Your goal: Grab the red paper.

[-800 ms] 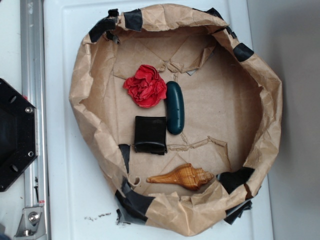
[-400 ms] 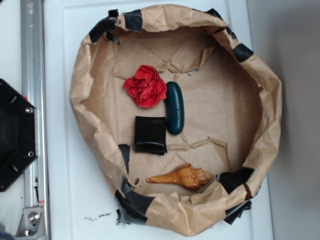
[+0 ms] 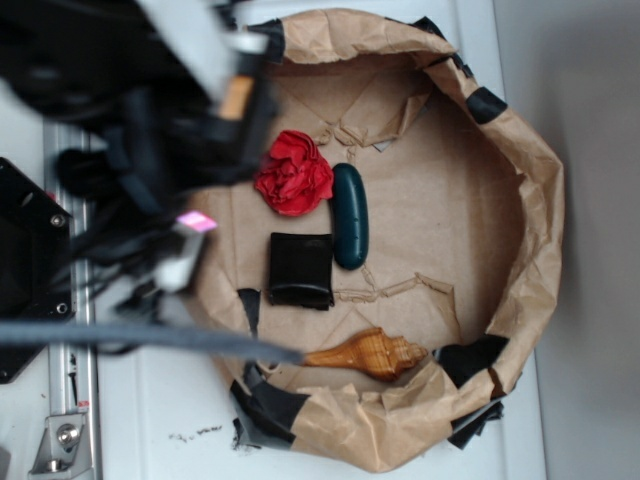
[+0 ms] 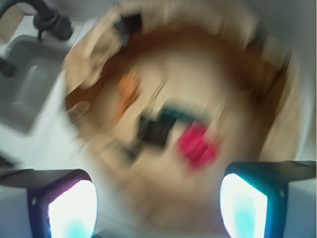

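Though blurred, jaws wide, empty.

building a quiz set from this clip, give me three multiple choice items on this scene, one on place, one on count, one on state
1. What lies directly beside the red paper?
A. the dark green oblong object
B. the shell
C. nothing

2. How many loose objects lie inside the brown paper ring?
A. two
B. four
C. six

3. How is the hand?
A. shut on the red paper
B. shut on the black pouch
C. open, holding nothing

Answers:
1. A: the exterior view shows the green object at its side.
2. B: red paper, green object, pouch, shell.
3. C: in the wrist view the fingers stand wide apart with the paper far beyond.
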`<state>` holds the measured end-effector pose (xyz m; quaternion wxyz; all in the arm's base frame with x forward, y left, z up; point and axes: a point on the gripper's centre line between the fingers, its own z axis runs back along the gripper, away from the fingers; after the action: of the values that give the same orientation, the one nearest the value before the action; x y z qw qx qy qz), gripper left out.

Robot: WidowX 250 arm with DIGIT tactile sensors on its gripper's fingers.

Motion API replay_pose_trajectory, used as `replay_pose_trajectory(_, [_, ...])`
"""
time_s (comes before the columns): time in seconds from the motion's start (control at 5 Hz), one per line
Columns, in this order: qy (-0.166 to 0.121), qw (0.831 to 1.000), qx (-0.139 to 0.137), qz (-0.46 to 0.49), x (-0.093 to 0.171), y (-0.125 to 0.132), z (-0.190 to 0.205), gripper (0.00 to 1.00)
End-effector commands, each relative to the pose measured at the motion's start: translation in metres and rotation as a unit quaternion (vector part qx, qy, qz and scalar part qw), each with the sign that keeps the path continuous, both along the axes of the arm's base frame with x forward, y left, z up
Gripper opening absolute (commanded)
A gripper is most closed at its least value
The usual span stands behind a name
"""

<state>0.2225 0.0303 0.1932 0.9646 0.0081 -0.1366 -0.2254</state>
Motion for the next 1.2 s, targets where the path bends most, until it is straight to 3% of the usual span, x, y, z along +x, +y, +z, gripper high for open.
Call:
replay_pose_trajectory(0.0, [-0.011, 0.981, 0.069, -0.179, 0.052, -0.015, -0.086, 1.00])
replay_pose_trajectory(0.2, [0.045, 0.972, 0.131, -0.191, 0.038, -0.010, -0.133, 1.00])
replay_pose_trajectory(0.8, [0.045, 0.972, 0.131, -0.191, 0.038, -0.010, -0.133, 1.00])
replay_pose_trajectory(1.0, [0.094, 0.975, 0.064, -0.192, 0.019, -0.006, -0.155, 1.00])
